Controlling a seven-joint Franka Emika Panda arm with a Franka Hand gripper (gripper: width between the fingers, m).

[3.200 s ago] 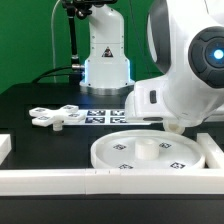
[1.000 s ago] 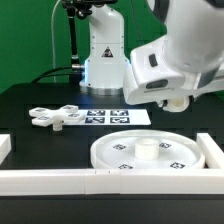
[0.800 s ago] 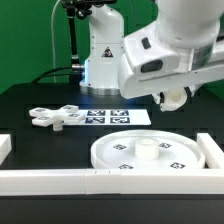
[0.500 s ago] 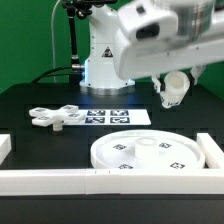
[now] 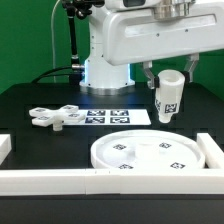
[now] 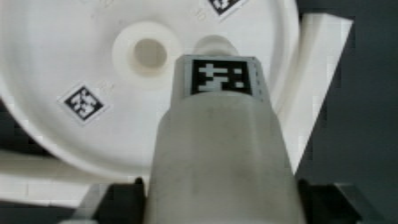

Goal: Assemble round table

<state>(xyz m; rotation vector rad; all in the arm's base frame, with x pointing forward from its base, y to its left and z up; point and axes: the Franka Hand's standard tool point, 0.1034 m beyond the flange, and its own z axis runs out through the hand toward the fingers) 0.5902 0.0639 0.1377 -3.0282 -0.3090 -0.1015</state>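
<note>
The large white round disc (image 5: 150,152) lies flat at the front of the table, with small square tags and a raised hub in its middle (image 5: 150,146). My gripper (image 5: 168,78) is shut on the short white cylindrical leg (image 5: 168,98), which hangs upright in the air above the disc's far right part, apart from it. In the wrist view the leg (image 6: 222,140) runs between the two fingers, its tag facing the camera, with the disc (image 6: 107,90) and its hub (image 6: 146,50) beyond. The four-lobed cross base (image 5: 57,116) lies on the exterior view's left.
The marker board (image 5: 108,116) lies flat behind the disc. White border rails run along the front (image 5: 60,180) and the exterior view's right (image 5: 212,152). The arm's white base (image 5: 105,55) stands at the back.
The arm has lifted and turned. The leg came up off the table behind the disc and now hangs upright in the gripper above it. The disc and cross base have not moved.
</note>
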